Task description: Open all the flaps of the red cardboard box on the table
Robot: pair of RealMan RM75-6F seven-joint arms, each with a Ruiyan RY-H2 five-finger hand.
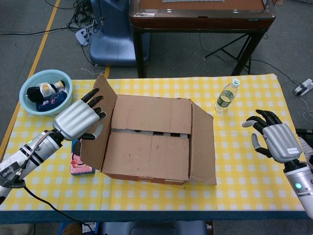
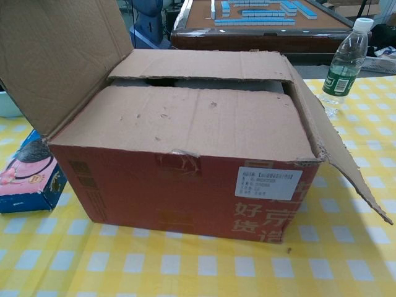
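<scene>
I see the box [image 1: 151, 147] at the middle of the counter [image 1: 244, 191], its red front toward the chest camera. Its left flap [image 1: 99, 122] stands tilted outward toward the left of the frame, brown inside showing; in the chest view it fills the upper left corner. The right flap [image 1: 203, 144] hangs folded out and down on the right side. The far flap [image 1: 151, 115] and the near flap [image 1: 149, 156] lie flat over the top, with a dark gap between them.

My left hand [image 1: 78, 120] sits at centre left of the head view, over the inner face of the left flap. Its fingers [image 1: 93, 100] are spread, their tips at the flap's upper edge, and they hold nothing.

My right hand [image 1: 274, 139] hovers at the right edge of the frame, well apart from the box, fingers spread and curved, holding nothing.

A bottle [image 1: 226, 96] stands upright near the box's far right corner. A pink packet [image 1: 78, 161] lies just beside the box on the left, and a blue bowl [image 1: 29, 105] sits in the upper left.
</scene>
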